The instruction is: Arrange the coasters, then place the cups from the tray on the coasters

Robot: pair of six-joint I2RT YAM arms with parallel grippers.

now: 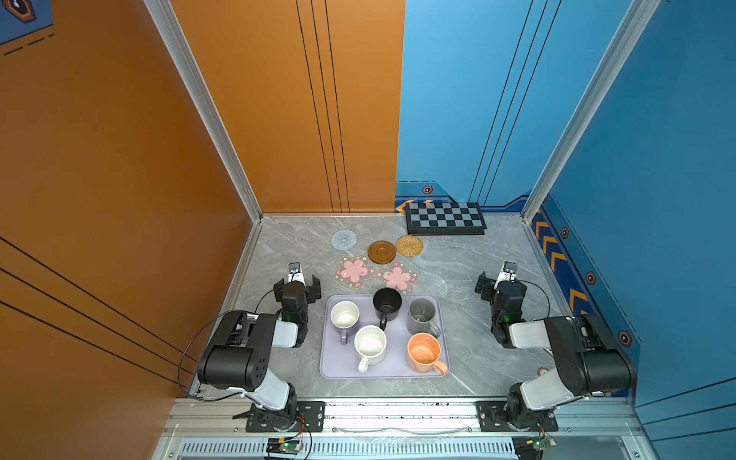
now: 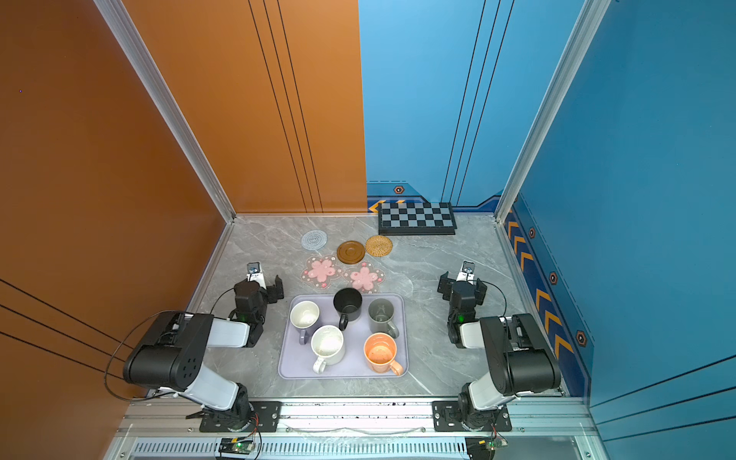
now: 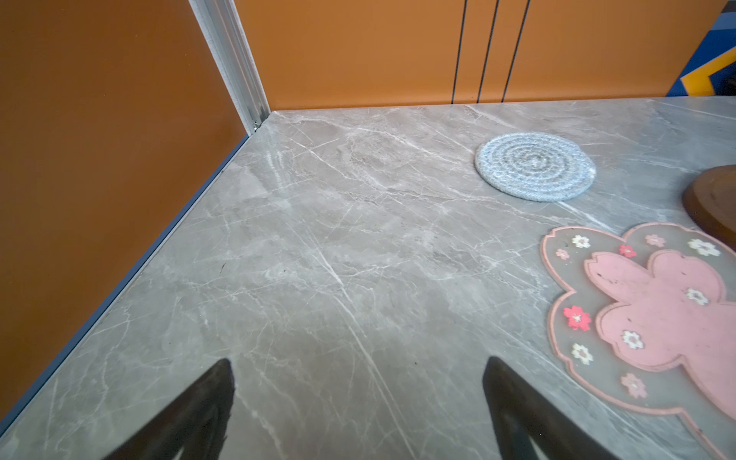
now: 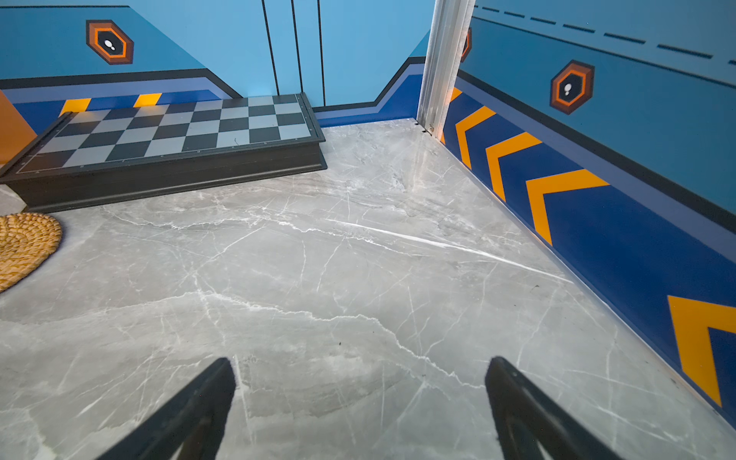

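**Both grippers empty, and the coasters sit right off the left fingertips**

Same story in both wrist views: the left gripper (image 3: 358, 360) and the right gripper (image 4: 360, 360) have their fingers (image 3: 203, 402) spread wide over bare marble, with nothing between them.

Behind the fingertips, between the two arms, is the tray (image 1: 338, 368) with all five mugs on it. The white speckled cup (image 1: 370, 344) and orange cup (image 1: 424, 352) are furthest back. The lavender cup (image 1: 345, 314), grey cup (image 1: 422, 316) and black cup (image 1: 387, 304) are closer up.

The bit that matters is that the coasters all lie ahead of the left fingers, off to their inboard side.
- The first pink flower coaster (image 3: 653, 310) is just beside the inboard fingertip.
- The second pink flower coaster (image 1: 397, 276) is further inboard, with its near edge at the tray rim by the black cup.
- The wooden disc (image 1: 381, 251) comes next, touching or overlapping the first flower's edge; I can't tell which.
- The spiral coaster (image 3: 533, 165) is further ahead.
- The rattan coaster (image 4: 24, 247) is the only one the right wrist view catches, well off to the inboard side of the right fingers.
- The chequered board (image 4: 171, 131) is beyond everything.

My read is that the left arm is clearly nearer for most of the bunch, and the rattan one could go to the right arm. They're flat and roundish with no long axis, so approach angle hardly matters. Catching an edge off the marble looks like the fiddly part.
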